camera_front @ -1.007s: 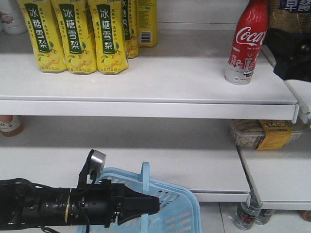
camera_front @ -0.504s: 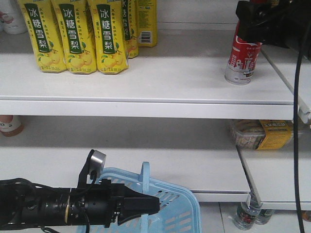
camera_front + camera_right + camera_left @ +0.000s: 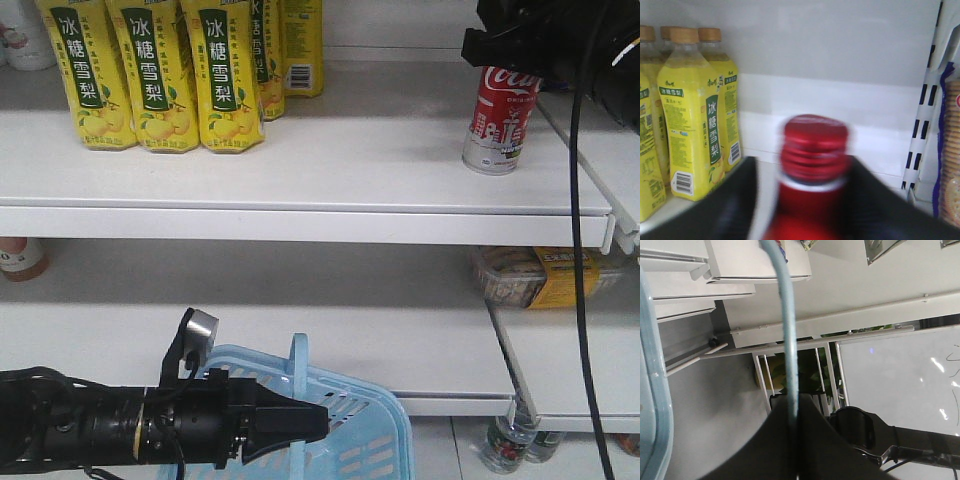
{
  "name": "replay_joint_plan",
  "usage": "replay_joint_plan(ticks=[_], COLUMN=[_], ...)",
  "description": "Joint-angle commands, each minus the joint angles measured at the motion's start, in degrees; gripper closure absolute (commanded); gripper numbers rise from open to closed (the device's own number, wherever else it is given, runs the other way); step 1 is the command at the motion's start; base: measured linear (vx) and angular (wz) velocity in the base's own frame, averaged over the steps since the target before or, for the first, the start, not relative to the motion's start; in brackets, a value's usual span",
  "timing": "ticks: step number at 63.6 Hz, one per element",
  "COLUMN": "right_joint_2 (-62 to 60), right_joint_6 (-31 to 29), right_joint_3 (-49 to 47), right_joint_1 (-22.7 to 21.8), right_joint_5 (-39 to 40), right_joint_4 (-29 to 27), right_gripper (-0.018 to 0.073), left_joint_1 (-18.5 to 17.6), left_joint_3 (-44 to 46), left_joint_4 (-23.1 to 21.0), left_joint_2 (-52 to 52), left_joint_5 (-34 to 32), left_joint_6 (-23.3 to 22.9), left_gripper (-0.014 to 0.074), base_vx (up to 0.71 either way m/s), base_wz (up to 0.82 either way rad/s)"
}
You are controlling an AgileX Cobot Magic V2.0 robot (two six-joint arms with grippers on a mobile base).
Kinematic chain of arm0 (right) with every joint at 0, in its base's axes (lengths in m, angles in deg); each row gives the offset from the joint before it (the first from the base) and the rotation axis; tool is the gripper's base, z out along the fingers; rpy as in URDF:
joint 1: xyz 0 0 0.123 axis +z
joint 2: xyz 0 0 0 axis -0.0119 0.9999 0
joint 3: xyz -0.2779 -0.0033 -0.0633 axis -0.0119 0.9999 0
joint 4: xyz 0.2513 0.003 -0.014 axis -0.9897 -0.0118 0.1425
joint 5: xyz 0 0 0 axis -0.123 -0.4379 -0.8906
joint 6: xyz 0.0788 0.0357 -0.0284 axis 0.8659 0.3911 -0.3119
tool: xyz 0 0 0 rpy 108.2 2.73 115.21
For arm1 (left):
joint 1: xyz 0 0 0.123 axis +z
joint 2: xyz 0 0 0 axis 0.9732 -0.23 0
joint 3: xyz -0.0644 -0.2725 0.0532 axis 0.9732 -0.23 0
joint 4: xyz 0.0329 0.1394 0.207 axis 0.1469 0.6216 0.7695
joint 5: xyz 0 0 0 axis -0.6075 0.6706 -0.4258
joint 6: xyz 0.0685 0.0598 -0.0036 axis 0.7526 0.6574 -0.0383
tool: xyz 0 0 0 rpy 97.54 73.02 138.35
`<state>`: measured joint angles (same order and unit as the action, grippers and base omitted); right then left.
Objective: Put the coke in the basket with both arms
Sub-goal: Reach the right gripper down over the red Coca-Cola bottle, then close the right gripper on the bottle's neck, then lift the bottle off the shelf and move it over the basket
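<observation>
The coke, red-labelled with white script, stands upright at the right end of the upper shelf. My right gripper covers its neck and cap from the right. In the right wrist view the red cap of the coke sits between the black fingers; a gap shows on the left side, so the gripper is open around it. Low in front, my left gripper is shut on the swing handle of the pale blue basket. The handle runs into the closed jaws of the left gripper.
Yellow pear-drink bottles stand at the upper shelf's left, seen also as bottles beside the coke. A packaged snack lies on the lower shelf at right. Dark bottles stand near the floor. Biscuit packs border the right.
The right arm has moved left over the coke's top, now hiding its neck and cap. The left arm and basket have not moved.
</observation>
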<state>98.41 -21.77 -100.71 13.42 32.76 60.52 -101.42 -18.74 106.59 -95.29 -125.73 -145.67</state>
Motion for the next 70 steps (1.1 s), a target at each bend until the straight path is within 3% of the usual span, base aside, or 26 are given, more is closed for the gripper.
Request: replay_joint_plan(ticks=[1, 6, 24, 38, 46, 58, 70], right_joint_2=[-3.05, -4.56, -11.26, -18.6, -22.02, -26.44, -31.68], right_joint_6=[-0.36, -0.36, -0.15, -0.8, -0.82, -2.32, -10.22], right_joint_3=[-2.03, -2.03, -1.83, -1.83, -1.83, -1.59, 9.01], right_joint_1=[0.36, 0.36, 0.36, 0.36, 0.36, 0.36, 0.36], right_joint_5=[3.06, 0.42, -11.84, -20.05, -23.75, -34.77, -30.36], right_joint_4=[-0.02, -0.02, -0.12, -5.85, -6.37, -12.52, -23.52], right_gripper=[0.0445, 0.0577, 0.0568, 0.0568, 0.0568, 0.0568, 0.0566], left_joint_1=[-0.28, -0.28, -0.28, -0.28, -0.28, -0.28, -0.28], left_joint_3=[0.75, 0.75, 0.75, 0.75, 0.75, 0.75, 0.75], left_joint_4=[-2.44, -2.44, -2.44, -2.44, -2.44, -2.44, -2.44], left_joint_2=[2.63, 2.63, 2.63, 2.63, 2.63, 2.63, 2.63], left_joint_5=[-13.67, -13.67, -13.67, -13.67, -13.67, -13.67, -13.67], left_joint_6=[0.41, 0.41, 0.41, 0.41, 0.41, 0.41, 0.41], left_gripper=[0.0603, 0.0603, 0.0603, 0.0603, 0.0603, 0.0603, 0.0603], base_vx=[0.0, 0.0, 0.0, 0.0, 0.0, 0.0, 0.0], base_wz=[0.0, 0.0, 0.0, 0.0, 0.0, 0.0, 0.0])
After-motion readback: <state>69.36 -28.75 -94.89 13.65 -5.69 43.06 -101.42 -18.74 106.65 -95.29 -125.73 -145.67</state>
